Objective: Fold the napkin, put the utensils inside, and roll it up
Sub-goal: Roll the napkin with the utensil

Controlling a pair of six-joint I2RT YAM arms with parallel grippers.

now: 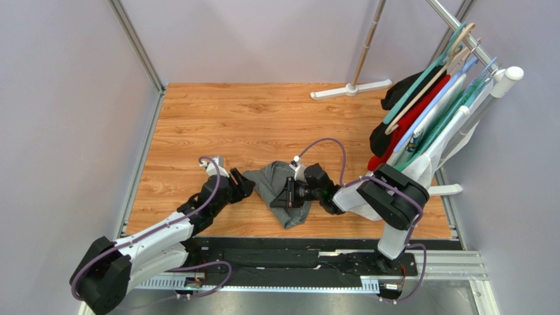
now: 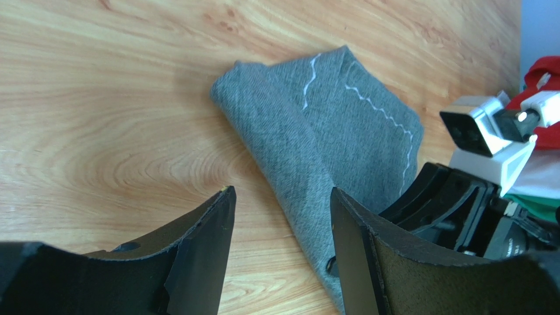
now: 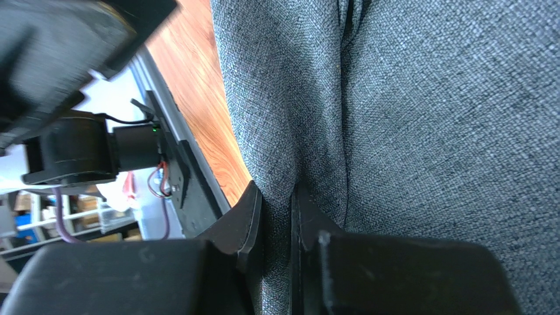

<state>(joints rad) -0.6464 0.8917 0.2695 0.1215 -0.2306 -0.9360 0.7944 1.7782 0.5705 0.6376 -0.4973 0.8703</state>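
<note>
The wooden table (image 1: 230, 111) is bounded by a metal frame rail (image 1: 148, 141) on its left and a black mounting strip (image 1: 276, 244) along the near edge, where the 2 arms are bolted. Bare wood shows from the napkin back to the far wall and out to the left rail. The right side is tighter: a rack of garments on hangers (image 1: 427, 105) leans over it, a stand's white foot (image 1: 351, 90) sits at the far edge, and a white cloth (image 1: 355, 197) lies by the right arm.

The napkin (image 1: 273, 180) (image 2: 328, 125) (image 3: 427, 131) sits bunched toward the near edge, about midway across, between the 2 grippers. It is dark grey and felt-like, doubled over itself in loose layers (a pale zigzag stitch (image 2: 381, 113) follows one edge). The right gripper (image 1: 289, 195) (image 3: 276, 197) is pinched almost closed on 1 fold, with cloth squeezed between its fingers. The left gripper (image 1: 243, 184) (image 2: 281, 193) stands just left of the napkin with its jaws wide apart, holding nothing. I cannot tell whether it touches the cloth.
</note>
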